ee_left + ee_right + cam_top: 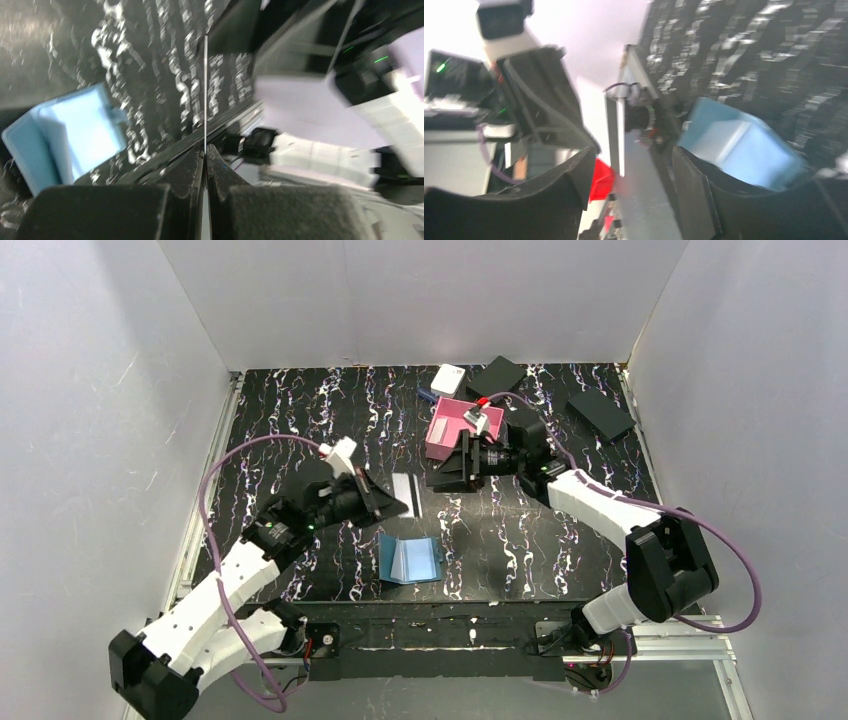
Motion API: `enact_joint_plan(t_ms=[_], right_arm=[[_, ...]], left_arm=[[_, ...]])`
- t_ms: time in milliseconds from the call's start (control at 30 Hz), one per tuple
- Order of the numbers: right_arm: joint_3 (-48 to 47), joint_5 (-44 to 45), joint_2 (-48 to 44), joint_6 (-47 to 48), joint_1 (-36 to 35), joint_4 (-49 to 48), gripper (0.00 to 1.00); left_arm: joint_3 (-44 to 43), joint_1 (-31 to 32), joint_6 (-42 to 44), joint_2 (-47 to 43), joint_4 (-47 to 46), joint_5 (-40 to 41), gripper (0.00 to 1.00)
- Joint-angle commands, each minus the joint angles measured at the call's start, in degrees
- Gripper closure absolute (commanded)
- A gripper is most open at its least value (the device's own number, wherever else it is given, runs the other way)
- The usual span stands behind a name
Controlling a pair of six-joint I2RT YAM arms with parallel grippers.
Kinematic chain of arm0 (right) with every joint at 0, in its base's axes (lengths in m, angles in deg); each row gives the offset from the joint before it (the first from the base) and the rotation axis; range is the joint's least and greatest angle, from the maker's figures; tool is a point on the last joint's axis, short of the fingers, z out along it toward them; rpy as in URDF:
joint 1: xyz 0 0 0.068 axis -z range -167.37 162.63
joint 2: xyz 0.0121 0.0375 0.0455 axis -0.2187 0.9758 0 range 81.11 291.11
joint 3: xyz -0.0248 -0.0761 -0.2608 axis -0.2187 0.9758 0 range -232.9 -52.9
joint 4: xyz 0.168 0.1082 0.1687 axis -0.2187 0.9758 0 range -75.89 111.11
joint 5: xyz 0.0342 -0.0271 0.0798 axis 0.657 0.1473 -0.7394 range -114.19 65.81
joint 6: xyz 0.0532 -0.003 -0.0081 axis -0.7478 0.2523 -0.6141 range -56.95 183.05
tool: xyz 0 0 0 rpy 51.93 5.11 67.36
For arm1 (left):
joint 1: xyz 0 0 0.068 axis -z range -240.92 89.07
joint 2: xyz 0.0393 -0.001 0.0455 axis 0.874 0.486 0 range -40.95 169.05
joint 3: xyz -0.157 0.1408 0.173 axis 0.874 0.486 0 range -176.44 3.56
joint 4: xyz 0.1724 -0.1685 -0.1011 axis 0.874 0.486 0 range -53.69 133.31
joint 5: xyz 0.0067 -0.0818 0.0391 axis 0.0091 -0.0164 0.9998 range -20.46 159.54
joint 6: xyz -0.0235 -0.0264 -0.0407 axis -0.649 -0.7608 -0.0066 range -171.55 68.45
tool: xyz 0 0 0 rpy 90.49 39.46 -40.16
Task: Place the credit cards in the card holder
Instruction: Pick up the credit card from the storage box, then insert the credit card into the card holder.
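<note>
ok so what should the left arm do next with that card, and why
Probably carry the left pincer over to the open card holder: it is shut on a credit card held edge-on, and the right pincer stands open, holding nothing.

Card holder [410,560] — smooth matt blue; table [300,410] — black marbled surface.
</note>
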Motion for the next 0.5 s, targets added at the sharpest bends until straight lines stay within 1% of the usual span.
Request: enact_joint_plan(t_ms=[0, 100, 167, 233, 267, 333, 467], right_arm=[[-2.1, 7.4, -0.9, 18.4, 3.2, 22.5, 0.31], [-0.6, 12.6, -0.4, 21.5, 2.0, 25.4, 0.33], [-0.8, 15.7, 0.5, 24.2, -1.3, 27.1, 0.4], [-0.7, 16.8, 2.1, 25.0, -4.7, 26.9, 0.53], [-0.2, 16.9, 2.9, 24.3, -6.3, 25.8, 0.61], [1.4, 16.8, 4.0, 21.9, -8.9, 21.6, 0.73], [3.3, 17.0, 7.1, 19.2, -11.7, 16.0, 0.87]], left_arm=[[-3.2, 9.7, 6.2, 4.4, 14.0, 13.5, 1.0], [-2.2, 12.3, 6.3, 6.7, 15.5, 17.1, 1.0], [-0.1, 12.8, 5.9, 7.8, 15.1, 17.7, 1.0], [3.0, 12.9, 5.8, 8.2, 12.9, 17.2, 1.0], [4.3, 12.9, 5.6, 8.0, 11.4, 16.9, 1.0], [6.3, 12.9, 5.0, 7.7, 8.9, 16.6, 1.0], [7.1, 12.9, 5.6, 9.3, 7.9, 16.7, 1.0]])
